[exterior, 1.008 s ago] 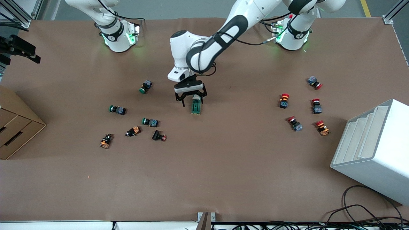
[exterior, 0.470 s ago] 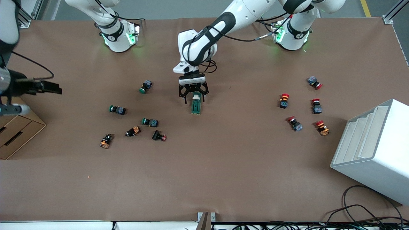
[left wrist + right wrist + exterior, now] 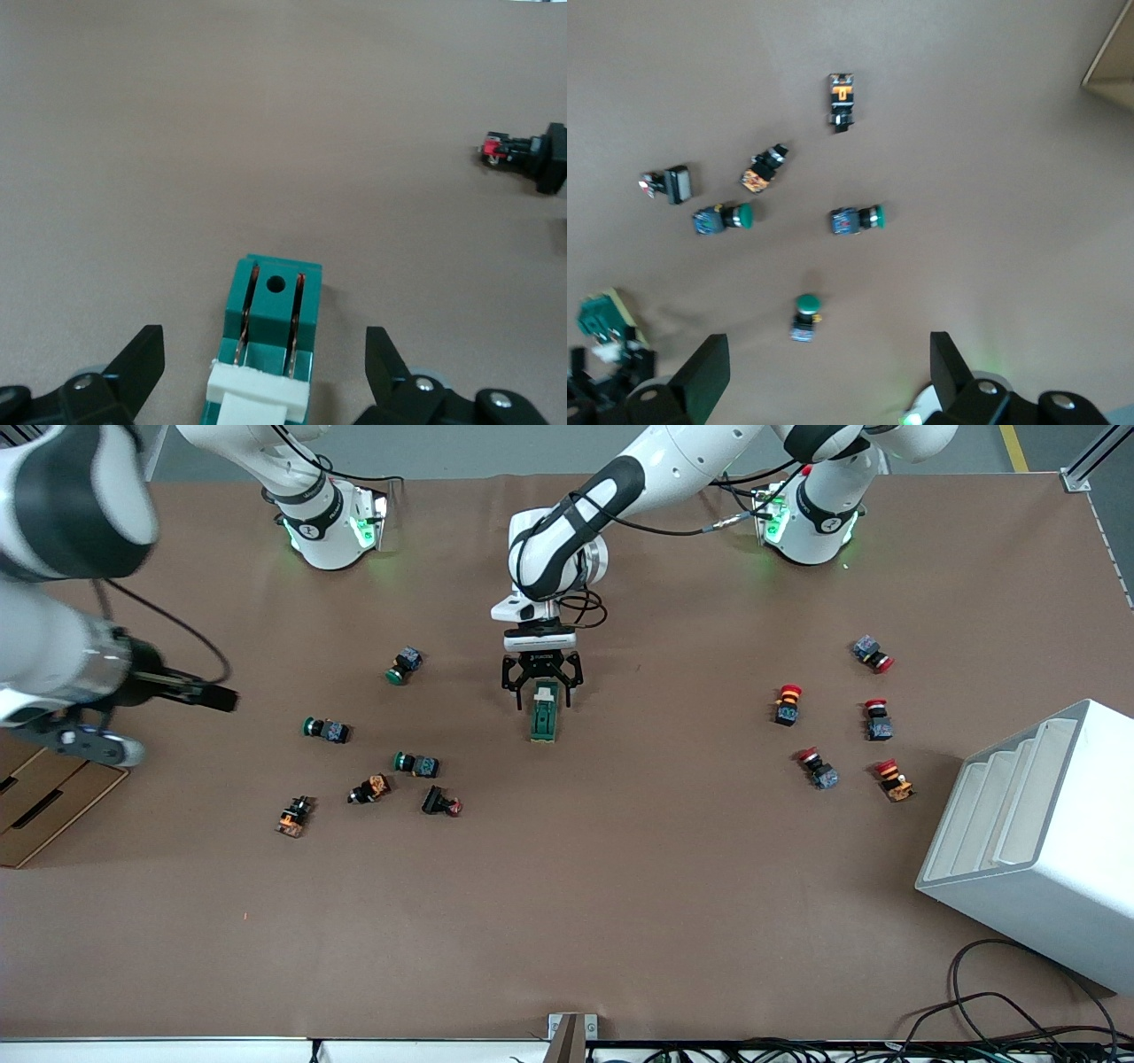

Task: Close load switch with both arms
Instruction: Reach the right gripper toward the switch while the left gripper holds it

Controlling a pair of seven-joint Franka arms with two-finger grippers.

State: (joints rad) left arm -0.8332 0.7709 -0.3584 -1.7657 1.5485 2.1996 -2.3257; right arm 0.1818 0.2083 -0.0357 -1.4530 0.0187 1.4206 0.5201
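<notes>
1. You see the left arm's black two-finger tool low over the brown paper-covered desk, with its fingers spread wide apart and gripping nothing.
2. The dark green rectangular load switch with a cream-white handle piece lies flat on the desk near the middle, its handle end between the left tool's open fingers. In the left wrist view there is a clear gap on each side between the switch and the finger tips, so they are not touching it.
3. The right arm's black tool is up in the air over the right arm's end of the desk, above the area beside the green-capped push buttons. In its own wrist view its fingers stand wide apart and empty.
4. The right arm is blurred in the front view and partly cut off at the edge.
5. In the left wrist view the handle end of the switch is cut off by the frame edge.
6. The red-capped push buttons lie well apart from the switch, toward the left arm's end.
</notes>
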